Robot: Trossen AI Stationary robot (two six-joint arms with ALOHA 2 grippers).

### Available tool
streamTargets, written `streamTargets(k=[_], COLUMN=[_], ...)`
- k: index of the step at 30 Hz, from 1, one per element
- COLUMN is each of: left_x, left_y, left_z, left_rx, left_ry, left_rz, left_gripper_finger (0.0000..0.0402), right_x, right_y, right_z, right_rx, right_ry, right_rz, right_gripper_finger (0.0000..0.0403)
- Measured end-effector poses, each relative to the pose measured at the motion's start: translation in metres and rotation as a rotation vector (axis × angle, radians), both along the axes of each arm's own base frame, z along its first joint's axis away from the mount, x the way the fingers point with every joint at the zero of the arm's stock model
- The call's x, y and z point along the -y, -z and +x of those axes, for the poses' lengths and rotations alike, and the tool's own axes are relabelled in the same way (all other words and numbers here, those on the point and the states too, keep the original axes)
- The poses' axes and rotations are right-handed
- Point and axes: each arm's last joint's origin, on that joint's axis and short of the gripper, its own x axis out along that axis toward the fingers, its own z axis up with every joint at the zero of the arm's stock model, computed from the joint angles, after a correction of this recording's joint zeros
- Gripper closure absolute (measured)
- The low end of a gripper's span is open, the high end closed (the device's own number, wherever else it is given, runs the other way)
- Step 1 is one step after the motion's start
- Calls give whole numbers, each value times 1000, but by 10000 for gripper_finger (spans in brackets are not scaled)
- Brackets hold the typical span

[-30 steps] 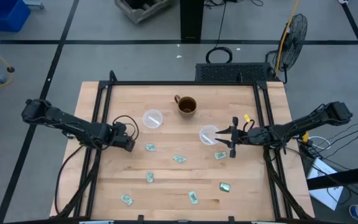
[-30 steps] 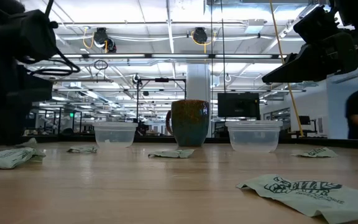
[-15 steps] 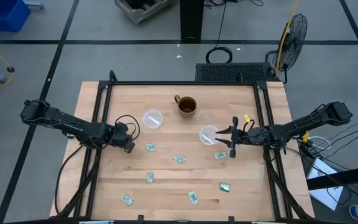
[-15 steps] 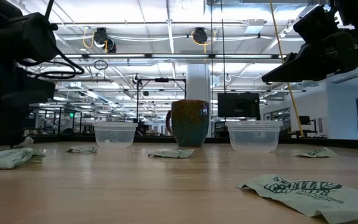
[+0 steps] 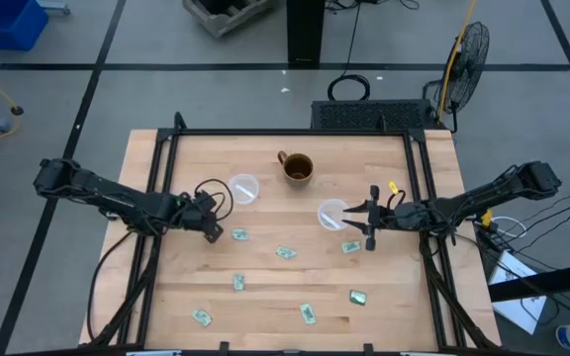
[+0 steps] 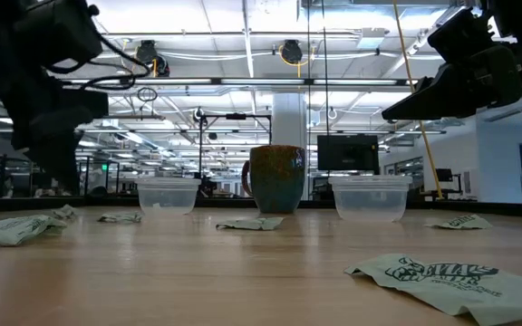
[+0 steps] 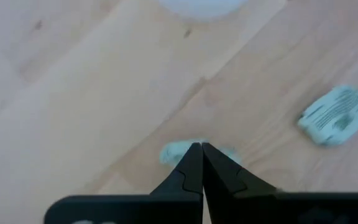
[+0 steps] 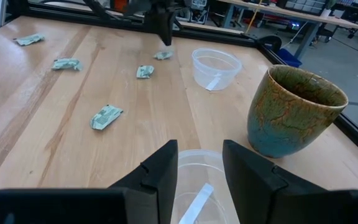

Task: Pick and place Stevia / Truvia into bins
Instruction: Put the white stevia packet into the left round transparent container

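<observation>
Several pale green Stevia packets lie flat on the wooden table, among them one point(image 5: 238, 235) just right of my left gripper point(image 5: 214, 231). That gripper is shut and hovers above the table. In its wrist view another packet point(image 7: 173, 152) shows just past the shut tips point(image 7: 201, 146). My right gripper point(image 5: 366, 220) is open and raised beside the right clear cup point(image 5: 332, 214), its fingers spread over the cup's near rim point(image 8: 197, 163). A pale strip lies in that cup, another in the left cup point(image 5: 242, 188).
A brown mug point(image 5: 297, 168) stands behind and between the two cups. Other packets lie toward the near edge point(image 5: 284, 252) point(image 5: 350, 246) point(image 5: 308, 313). A black frame rail point(image 5: 295, 132) borders the table. Bare wood lies between the packets.
My left gripper has slid toward the table's right, closing above the table, and its arm has risen in the low view. The packets and cups have stayed where they were.
</observation>
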Motion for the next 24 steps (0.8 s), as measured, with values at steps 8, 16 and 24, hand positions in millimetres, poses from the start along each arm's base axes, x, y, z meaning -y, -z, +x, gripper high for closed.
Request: streamTargets(k=[8, 16, 24], left_x=[0, -1, 0], left_y=[1, 2, 13], left_z=[-3, -7, -3], left_rx=[-1, -31, -55], left_ry=[-107, -152, -176], left_rz=[-43, -48, -49], left_gripper_finger=[363, 286, 247], right_x=[1, 1, 1], right_y=[11, 12, 9], right_z=[-5, -5, -4], right_rx=[-28, -20, 13], right_ry=[0, 7, 0], right_rz=[-6, 15, 2], right_gripper_finger=[282, 282, 282])
